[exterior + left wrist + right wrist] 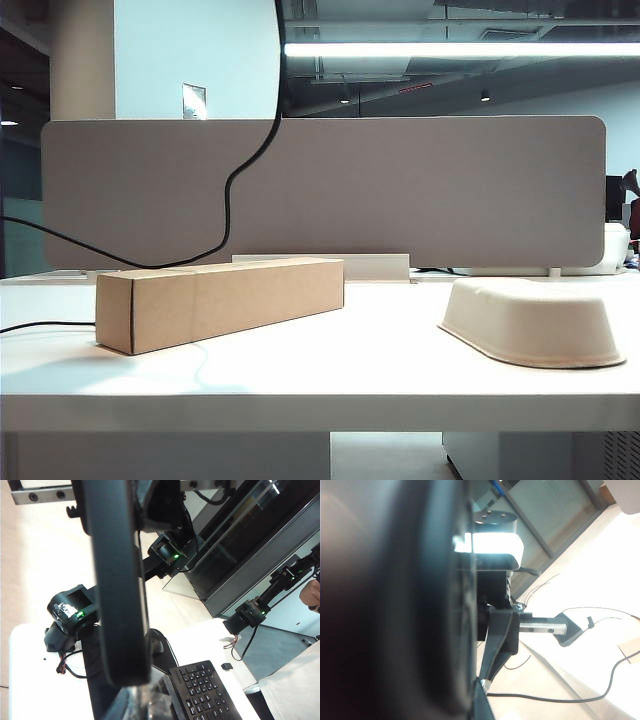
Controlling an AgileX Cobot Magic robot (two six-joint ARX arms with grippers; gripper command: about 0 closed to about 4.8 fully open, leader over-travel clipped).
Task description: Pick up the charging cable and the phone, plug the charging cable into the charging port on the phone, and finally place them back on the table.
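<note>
While both arms are working above the cardboard box [220, 300] | left claw [131, 700] is clenching the phone [117, 580], right claw [479, 690] is clenching the charging cable [545, 697] | plugging and setting down on the desk [320, 385] are remaining.

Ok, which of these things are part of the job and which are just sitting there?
Job: charging cable, table, dark slab at left wrist camera, likely the phone. Both grippers shut, outside exterior view.
Lying about: cardboard box, pulp bowl, grey partition, keyboard.
</note>
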